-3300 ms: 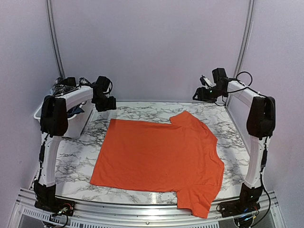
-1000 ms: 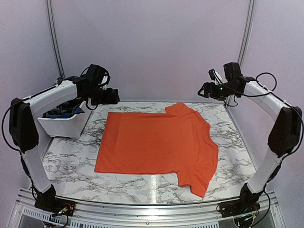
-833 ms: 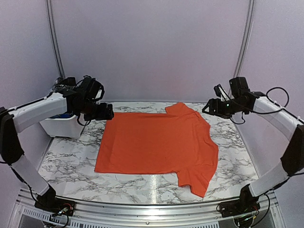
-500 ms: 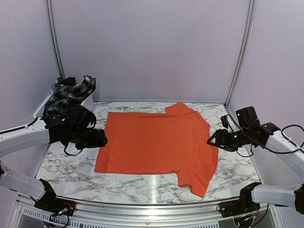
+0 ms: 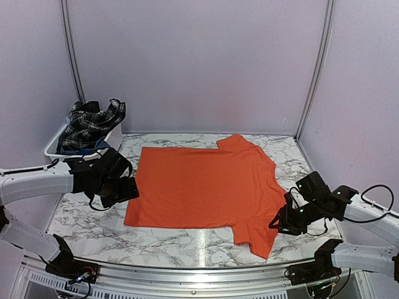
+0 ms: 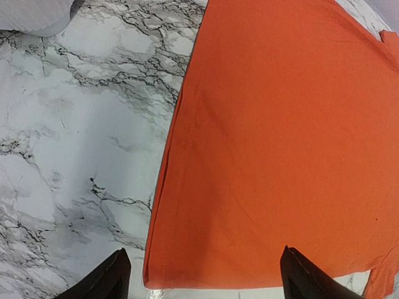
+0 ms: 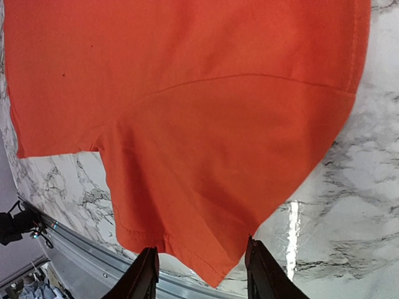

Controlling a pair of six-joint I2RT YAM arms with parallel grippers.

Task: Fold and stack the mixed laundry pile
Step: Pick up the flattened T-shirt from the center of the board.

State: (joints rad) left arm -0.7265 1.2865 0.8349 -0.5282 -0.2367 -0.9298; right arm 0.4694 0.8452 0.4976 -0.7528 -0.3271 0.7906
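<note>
The orange T-shirt (image 5: 206,184) is spread flat on the marble bench (image 5: 93,218). Its near left corner is framed by the wide-open left fingers (image 6: 112,280). Its near sleeve hem is straddled by the half-open right fingers (image 7: 144,277). Nothing is gripped.

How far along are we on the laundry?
Done: orange T-shirt spread flat on the table. In hand: left gripper open over its near left corner, right gripper over the near sleeve; nothing folded. Left: all folds, plus the plaid piece in the bin.
</note>
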